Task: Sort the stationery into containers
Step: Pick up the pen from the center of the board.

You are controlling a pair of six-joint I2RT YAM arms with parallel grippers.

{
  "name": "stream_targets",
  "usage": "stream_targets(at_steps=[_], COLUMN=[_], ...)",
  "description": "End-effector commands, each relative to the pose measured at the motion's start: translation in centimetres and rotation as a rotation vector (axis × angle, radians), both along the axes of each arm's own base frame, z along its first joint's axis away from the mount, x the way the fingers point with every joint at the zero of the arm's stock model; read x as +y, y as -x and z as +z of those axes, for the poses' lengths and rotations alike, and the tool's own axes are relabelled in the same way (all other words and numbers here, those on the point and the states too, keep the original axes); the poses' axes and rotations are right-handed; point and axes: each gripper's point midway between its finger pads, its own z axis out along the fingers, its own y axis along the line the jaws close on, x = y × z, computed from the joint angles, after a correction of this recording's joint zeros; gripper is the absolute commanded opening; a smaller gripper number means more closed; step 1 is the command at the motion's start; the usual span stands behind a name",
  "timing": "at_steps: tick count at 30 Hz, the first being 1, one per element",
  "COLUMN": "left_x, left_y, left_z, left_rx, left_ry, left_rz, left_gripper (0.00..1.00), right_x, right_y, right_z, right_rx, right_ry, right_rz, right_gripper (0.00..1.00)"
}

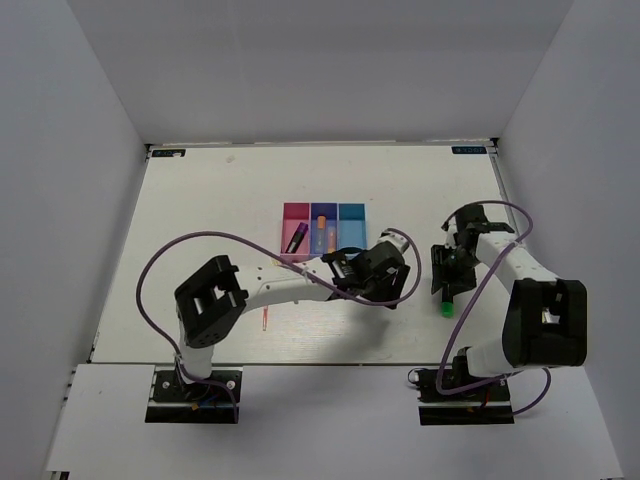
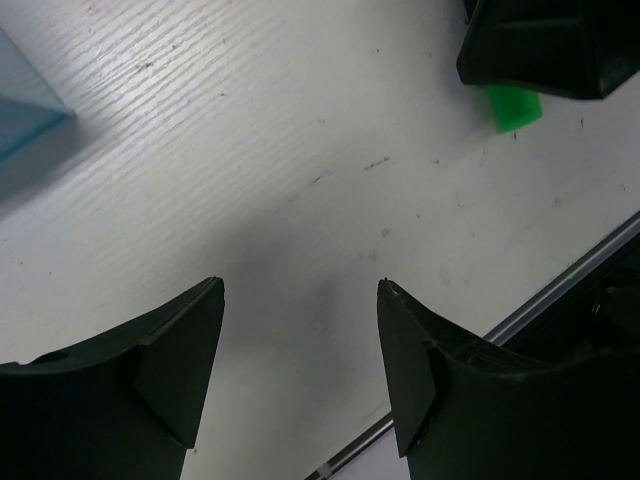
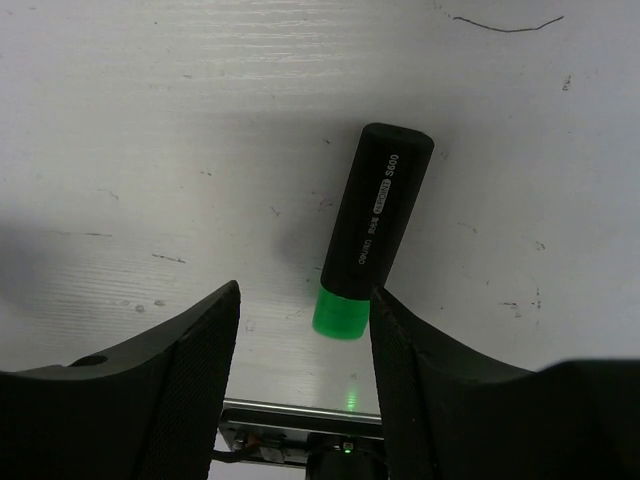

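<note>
The pink [image 1: 290, 213], blue [image 1: 323, 211] and teal [image 1: 351, 214] bins stand joined in a row mid-table. A dark purple marker [image 1: 298, 237] lies in the pink bin and a short orange one [image 1: 322, 232] in the blue bin. A thin red-pink pen [image 1: 265, 318] lies on the table near the left arm. The black marker with green cap [image 3: 372, 225] lies on the table beside my right gripper's [image 3: 305, 290] open jaws, its cap [image 1: 446, 307] toward the near edge. My left gripper [image 2: 300, 290] [image 1: 385, 272] is open and empty, just right of the bins. A pale-yellow pen lies in the blue bin too.
A corner of the teal bin [image 2: 25, 100] shows at the upper left of the left wrist view. The right gripper's black body [image 2: 550, 40] and the green cap [image 2: 512, 105] are close ahead of my left gripper. The table's front rail [image 2: 560, 285] runs nearby.
</note>
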Motion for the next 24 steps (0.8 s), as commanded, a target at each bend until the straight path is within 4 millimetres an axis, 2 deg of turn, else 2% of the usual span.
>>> stream_targets(at_steps=[1, 2, 3, 4, 7, 10, 12, 13, 15, 16, 17, 18, 19, 20, 21, 22, 23, 24], left_x=[0.8, 1.2, 1.4, 1.8, 2.6, 4.3, 5.2, 5.6, 6.9, 7.6, 8.4, 9.2, 9.8, 10.6, 11.6, 12.7, 13.9, 15.1], left_y=[0.4, 0.6, 0.6, 1.0, 1.2, 1.4, 1.3, 1.3, 1.2, 1.2, 1.4, 1.1, 1.1, 1.2, 1.5, 1.3, 1.4, 1.5], left_z=[4.8, 4.5, 5.5, 5.0, 5.9, 6.5, 6.1, 7.4, 6.9, 8.3, 7.4, 8.3, 8.5, 10.1, 9.1, 9.1, 10.2, 9.6], left_rx=[-0.054, -0.059, -0.075, -0.075, -0.101, -0.127, -0.139, -0.158, -0.175, -0.197, -0.196, -0.225, -0.231, -0.253, -0.252, -0.273, -0.292, -0.301], left_ry=[0.089, 0.077, 0.095, 0.081, 0.085, 0.083, 0.064, 0.091, 0.066, 0.090, 0.068, 0.079, 0.075, 0.115, 0.091, 0.075, 0.105, 0.077], left_rz=[-0.002, -0.005, -0.002, -0.006, -0.003, 0.005, 0.017, 0.022, 0.043, 0.055, 0.058, 0.083, 0.092, 0.104, 0.108, 0.135, 0.152, 0.166], left_gripper=[0.73, 0.73, 0.73, 0.73, 0.73, 0.73, 0.73, 0.73, 0.73, 0.73, 0.73, 0.73, 0.73, 0.73, 0.73, 0.73, 0.73, 0.73], right_x=[-0.5, -0.5, -0.5, -0.6, -1.0, -1.1, -1.2, -1.2, -1.1, -1.1, -1.0, -1.0, -1.0, -1.0, -1.0, -0.8, -0.7, -0.4], right_y=[-0.4, -0.4, -0.4, -0.3, -0.4, 0.1, 0.2, 0.5, 0.6, 0.7, 1.0, 0.9, 1.1, 1.2, 1.1, 1.1, 1.1, 0.9], right_z=[-0.6, -1.0, -1.2, -1.4, -2.0, -3.0, -3.2, -3.6, -3.8, -4.1, -4.1, -4.2, -4.3, -4.3, -4.2, -4.1, -4.0, -3.6], right_rx=[-0.010, 0.005, 0.010, 0.020, 0.033, 0.072, 0.084, 0.104, 0.114, 0.123, 0.134, 0.133, 0.139, 0.139, 0.136, 0.130, 0.127, 0.111], right_ry=[0.014, 0.017, 0.017, 0.021, 0.045, 0.053, 0.053, 0.056, 0.053, 0.051, 0.049, 0.045, 0.045, 0.045, 0.041, 0.034, 0.030, 0.016], right_rz=[-0.001, 0.000, 0.000, 0.000, -0.006, -0.010, -0.014, -0.013, -0.017, -0.018, -0.014, -0.017, -0.020, -0.012, -0.012, -0.011, 0.000, 0.006], right_gripper=[0.58, 0.58, 0.58, 0.58, 0.58, 0.56, 0.56, 0.54, 0.51, 0.49, 0.44, 0.41, 0.38, 0.34, 0.32, 0.29, 0.28, 0.22])
